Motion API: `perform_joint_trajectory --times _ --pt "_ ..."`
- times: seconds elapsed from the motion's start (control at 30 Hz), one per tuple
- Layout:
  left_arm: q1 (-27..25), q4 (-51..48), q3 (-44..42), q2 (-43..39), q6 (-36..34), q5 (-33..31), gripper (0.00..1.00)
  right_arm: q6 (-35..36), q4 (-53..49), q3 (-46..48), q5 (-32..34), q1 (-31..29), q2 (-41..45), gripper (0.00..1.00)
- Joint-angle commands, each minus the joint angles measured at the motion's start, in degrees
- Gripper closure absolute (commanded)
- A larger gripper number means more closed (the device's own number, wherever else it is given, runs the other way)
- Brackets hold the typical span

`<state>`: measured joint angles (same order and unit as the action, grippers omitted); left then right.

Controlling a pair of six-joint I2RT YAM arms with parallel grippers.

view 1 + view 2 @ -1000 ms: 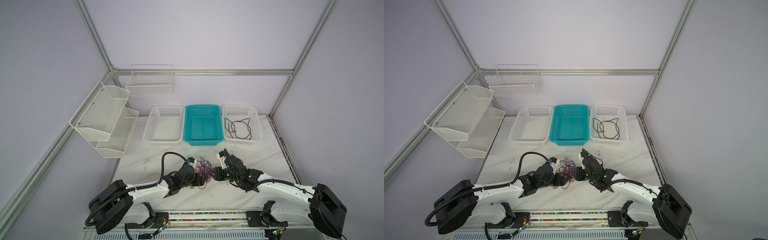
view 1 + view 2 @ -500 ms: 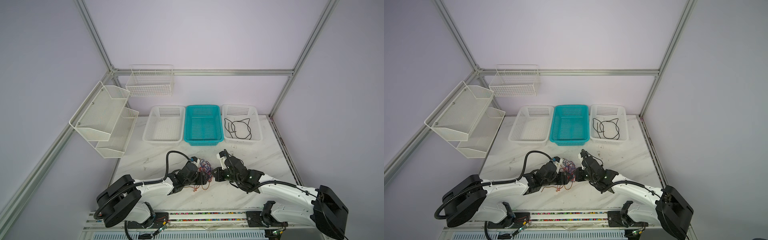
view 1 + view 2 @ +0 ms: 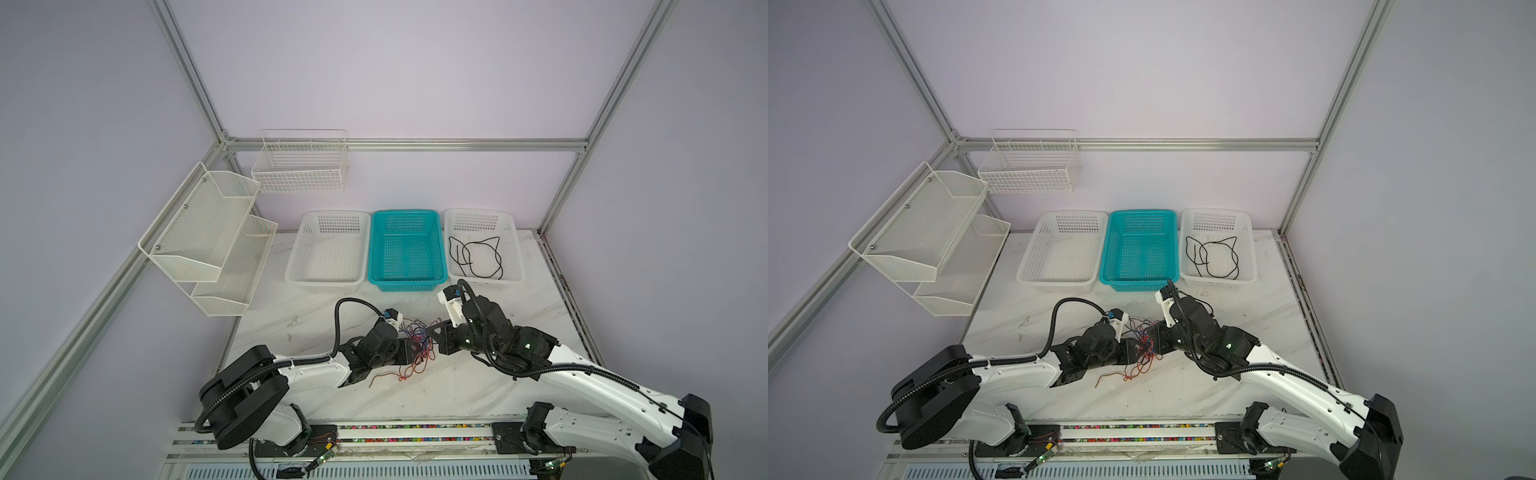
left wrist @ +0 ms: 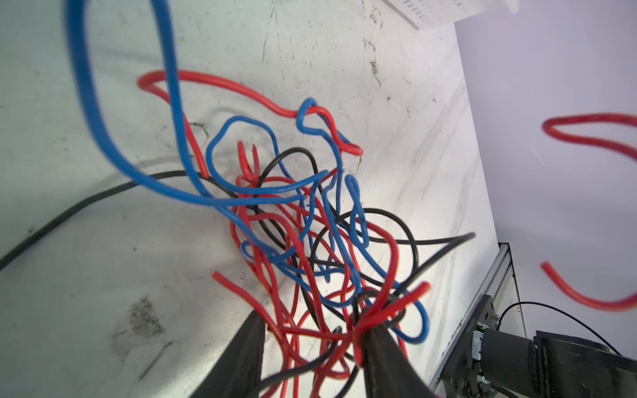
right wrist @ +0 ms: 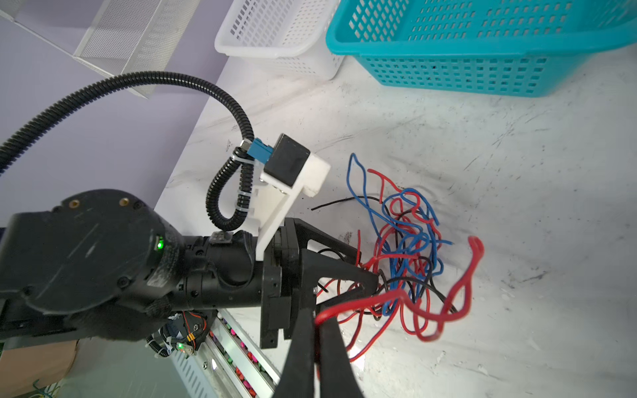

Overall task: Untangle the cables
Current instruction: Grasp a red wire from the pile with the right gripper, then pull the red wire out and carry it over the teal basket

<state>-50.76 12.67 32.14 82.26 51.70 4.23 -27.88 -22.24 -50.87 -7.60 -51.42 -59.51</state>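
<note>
Being pinched by the right end effector (image 5: 319, 322), jaws pressed together, is one red strand of the cables (image 5: 410, 237), tangled on the table (image 3: 478, 386); the left end effector (image 4: 312, 330) is being held spread among them. Bare room is being left before the teal basket (image 3: 405, 214) beyond.

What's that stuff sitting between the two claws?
A tangle of red, blue and black cables, seen in both top views; the right claw pinches a red one.

I'm running this from afar, and it's clearly a robotics lab cell — blank lilac panels (image 3: 415, 75) boxed in by aluminium framing (image 3: 407, 144), two arms (image 3: 307, 370) bolted to a rail (image 3: 415, 434) along a scuffed table (image 3: 457, 395), baskets (image 3: 330, 216) lined up behind.
</note>
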Motion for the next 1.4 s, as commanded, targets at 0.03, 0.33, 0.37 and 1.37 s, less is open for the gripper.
perform_joint_trajectory --times 0.03,0.33,0.37,1.37 --pt "0.2 -5.2 1.1 2.4 -0.9 -1.4 0.55 3.3 -1.2 -8.3 1.2 -0.1 4.0 1.00" --pt "0.8 -4.9 0.1 4.6 -1.3 -0.8 0.54 6.1 -5.5 -17.9 1.4 -0.2 5.3 1.00" --pt "0.9 -5.0 0.0 4.8 -1.3 -0.8 0.54 6.3 -5.7 -18.5 1.2 -0.1 5.3 1.00" --pt "8.0 -7.1 -6.6 -12.4 -0.7 -5.6 0.69 11.2 7.7 -24.2 16.9 4.3 -8.5 1.00"
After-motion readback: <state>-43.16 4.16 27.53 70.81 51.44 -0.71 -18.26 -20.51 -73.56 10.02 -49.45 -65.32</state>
